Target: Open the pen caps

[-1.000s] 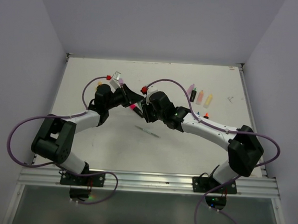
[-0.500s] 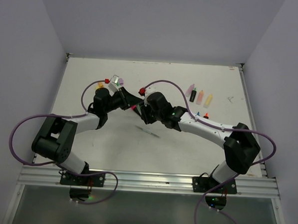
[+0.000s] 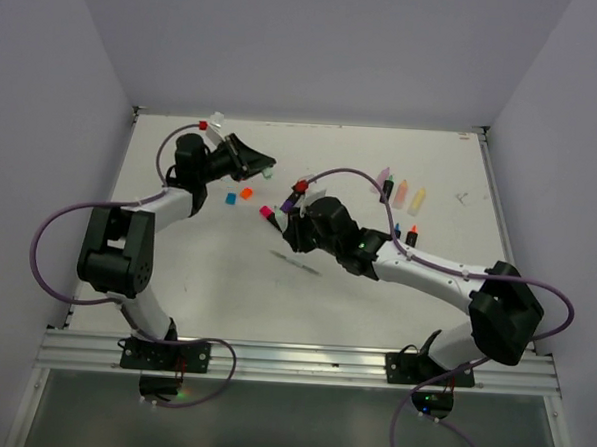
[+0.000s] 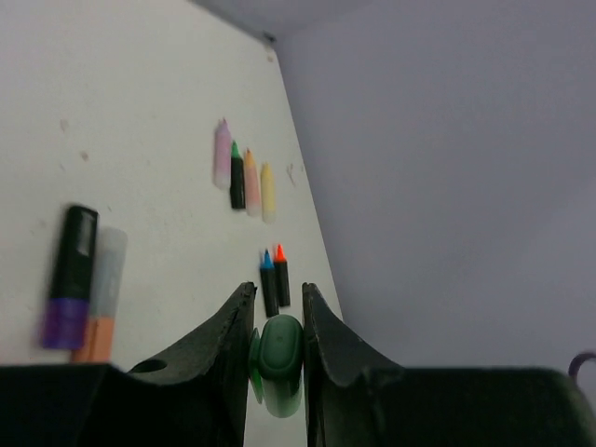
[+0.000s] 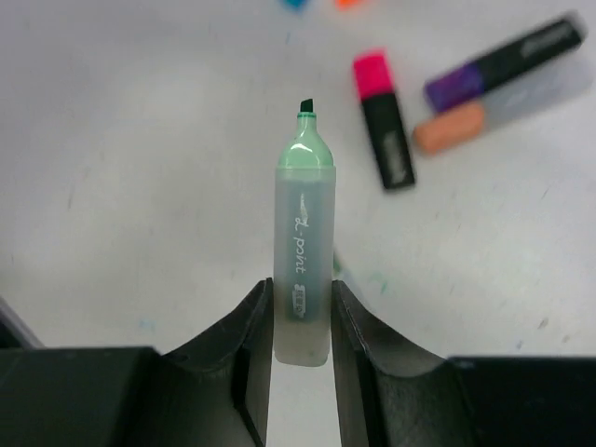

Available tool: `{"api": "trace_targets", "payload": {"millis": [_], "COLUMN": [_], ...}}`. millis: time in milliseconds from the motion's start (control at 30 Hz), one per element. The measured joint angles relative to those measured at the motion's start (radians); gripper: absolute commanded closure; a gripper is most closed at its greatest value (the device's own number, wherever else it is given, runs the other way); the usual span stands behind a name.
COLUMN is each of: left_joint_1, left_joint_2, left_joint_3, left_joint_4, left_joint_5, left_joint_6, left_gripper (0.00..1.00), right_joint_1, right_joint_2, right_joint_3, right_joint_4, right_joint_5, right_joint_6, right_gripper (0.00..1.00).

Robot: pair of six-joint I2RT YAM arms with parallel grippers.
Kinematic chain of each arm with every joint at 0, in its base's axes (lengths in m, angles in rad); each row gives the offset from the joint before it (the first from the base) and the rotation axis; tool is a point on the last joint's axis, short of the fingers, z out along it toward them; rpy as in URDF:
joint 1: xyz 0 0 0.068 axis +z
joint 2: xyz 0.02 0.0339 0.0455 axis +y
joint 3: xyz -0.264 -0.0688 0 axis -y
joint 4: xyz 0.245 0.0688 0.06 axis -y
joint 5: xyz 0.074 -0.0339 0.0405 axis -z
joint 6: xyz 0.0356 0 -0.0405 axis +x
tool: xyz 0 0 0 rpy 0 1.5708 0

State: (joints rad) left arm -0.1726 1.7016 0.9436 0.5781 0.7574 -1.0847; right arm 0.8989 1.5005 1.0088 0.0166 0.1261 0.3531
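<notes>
top view: a white table (image 3: 196, 268) boxed in by pale grey walls (image 3: 45, 90) on three sides. the left gripper (image 3: 259, 167) reaches over the back left part, pinched shut on a green cap (image 3: 268, 172). a blue cap (image 3: 231, 197) and an orange cap (image 3: 246, 193) lie loose on the table side by side, just nearer than that gripper. the right gripper (image 3: 291, 231) sits near the middle, well apart from the left one. what it holds is hard to tell from here. a thin stick (image 3: 298, 264) lies just nearer than it, with plain white surface running on to the near edge.

left wrist: both fingers press on the green cap (image 4: 279, 354), which fills the gap between them. beyond, a row of four pens (image 4: 244, 177) lies near the table's right edge, where the wall rises.

right wrist: the jaws are closed on the lower barrel of a pale green pen (image 5: 302, 251). it is uncapped, its dark tip pointing away over the table. a black pen (image 5: 391, 154) with a pink cap (image 5: 375, 74) lies just right of the tip. left of the held pen the surface is plain white - the open side.
</notes>
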Motion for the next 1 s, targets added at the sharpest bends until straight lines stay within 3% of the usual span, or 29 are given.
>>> {"api": "trace_targets", "payload": {"millis": [200,333,500,700,1000], "left_joint_1": [0.176,0.179,0.164,0.166,0.166], "left_joint_2": [0.043,0.040,-0.006,-0.144,-0.157], "left_joint_3": [0.133,0.142,0.132,0.009,-0.080], "left_joint_4": [0.061,0.014,-0.234,-0.413,-0.502], "left_joint_5": [-0.097,-0.132,-0.235,-0.412,-0.534], "left_joint_6": [-0.024,0.023,0.197,0.346,0.444], "left_gripper": [1.00,1.00,1.00,1.00,1.00], "right_joint_1": [0.082,0.066,-0.107,-0.339,-0.407], "right_joint_2": [-0.051,-0.089,-0.114,-0.038,0.143], "right_joint_3": [-0.182,-0.190,-0.132,-0.075,-0.058], "right_joint_4": [-0.177,-0.262,-0.328,-0.387,-0.455], "right_joint_5": [-0.055,0.020,0.090,0.203,0.319], "right_joint_6": [0.049,0.073,0.080,0.077,0.079], "right_gripper": [1.00,1.00,1.00,1.00,1.00]}}
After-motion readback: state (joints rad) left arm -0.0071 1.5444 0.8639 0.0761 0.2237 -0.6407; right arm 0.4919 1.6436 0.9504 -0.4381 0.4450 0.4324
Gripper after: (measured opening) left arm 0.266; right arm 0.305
